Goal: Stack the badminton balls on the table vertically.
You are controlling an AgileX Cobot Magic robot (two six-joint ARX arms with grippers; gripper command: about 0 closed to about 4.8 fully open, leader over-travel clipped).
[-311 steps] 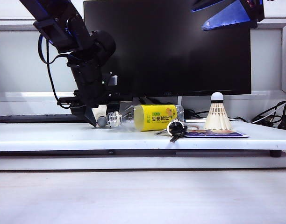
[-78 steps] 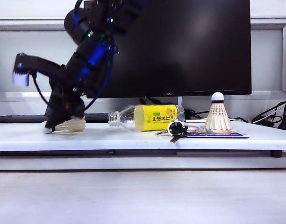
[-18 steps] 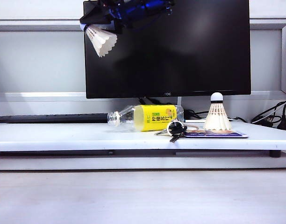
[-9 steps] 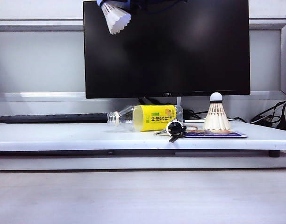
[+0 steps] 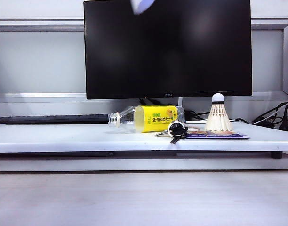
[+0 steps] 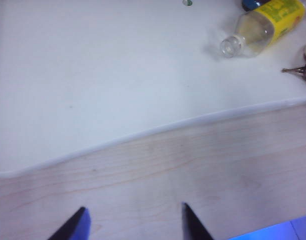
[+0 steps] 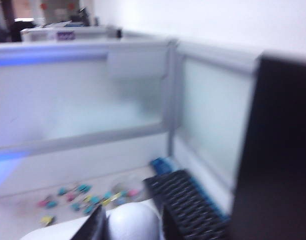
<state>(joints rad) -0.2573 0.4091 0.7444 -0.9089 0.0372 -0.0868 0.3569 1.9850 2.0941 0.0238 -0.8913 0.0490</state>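
Risen feathery shuttlecock (image 7: 133, 220) in right pincer (image 7: 129, 222)

I saw a white desk (image 5: 50, 137) above pale wood grain. The upright shuttlecock (image 5: 218, 115) was cream-white with a dark band under its white tip. The bottle (image 5: 146, 118) was clear with a yellow label; the monitor (image 5: 181, 52) was black. The left tool (image 6: 133, 225) had dark fingers edged blue. The right tool (image 7: 129, 220) pinched something white, beside a black keyboard (image 7: 188, 202).

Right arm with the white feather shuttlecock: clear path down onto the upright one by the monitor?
Probably yes. The right gripper holds a shuttlecock high up; nothing sits above the upright white feather shuttlecock.
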